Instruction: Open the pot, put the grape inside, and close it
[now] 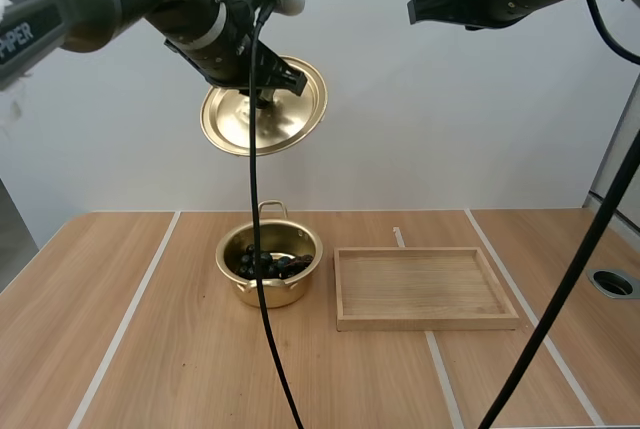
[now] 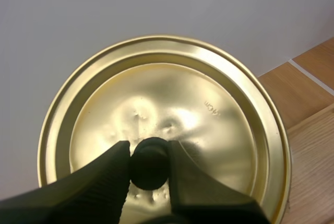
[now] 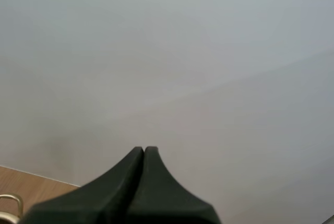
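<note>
A gold pot [image 1: 269, 265] stands uncovered on the table with a dark bunch of grapes [image 1: 265, 265] inside it. High above the pot my left gripper [image 1: 272, 88] holds the gold lid [image 1: 264, 107] tilted toward the camera. In the left wrist view the two fingers pinch the lid's black knob [image 2: 150, 162], my left gripper [image 2: 149, 156] being shut on it, with the lid [image 2: 172, 109] behind. My right gripper [image 1: 414, 11] hangs high at the upper right, shut on nothing; its fingers lie together as one wedge [image 3: 144, 152]. A pot handle [image 3: 9, 201] shows beside that wedge.
A shallow wooden tray [image 1: 425, 287] lies just right of the pot, with nothing in it. Pale strips run across the wooden tabletop [image 1: 130, 349]. A round grommet hole [image 1: 613, 283] sits near the table's right edge.
</note>
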`<act>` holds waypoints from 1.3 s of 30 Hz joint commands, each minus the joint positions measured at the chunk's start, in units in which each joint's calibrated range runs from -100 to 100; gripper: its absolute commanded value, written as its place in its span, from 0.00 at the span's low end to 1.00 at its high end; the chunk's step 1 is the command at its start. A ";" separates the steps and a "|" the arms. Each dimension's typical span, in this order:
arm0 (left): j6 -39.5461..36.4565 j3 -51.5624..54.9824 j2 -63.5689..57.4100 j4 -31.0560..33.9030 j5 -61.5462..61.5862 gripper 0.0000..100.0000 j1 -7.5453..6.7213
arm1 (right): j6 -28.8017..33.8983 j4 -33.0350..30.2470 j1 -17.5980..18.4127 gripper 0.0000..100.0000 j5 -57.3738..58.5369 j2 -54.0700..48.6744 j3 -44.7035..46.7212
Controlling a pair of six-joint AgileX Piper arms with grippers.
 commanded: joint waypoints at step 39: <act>7.92 31.92 4.22 -4.86 -34.18 0.00 0.06 | 0.04 0.23 -0.16 0.00 4.39 -0.90 -0.17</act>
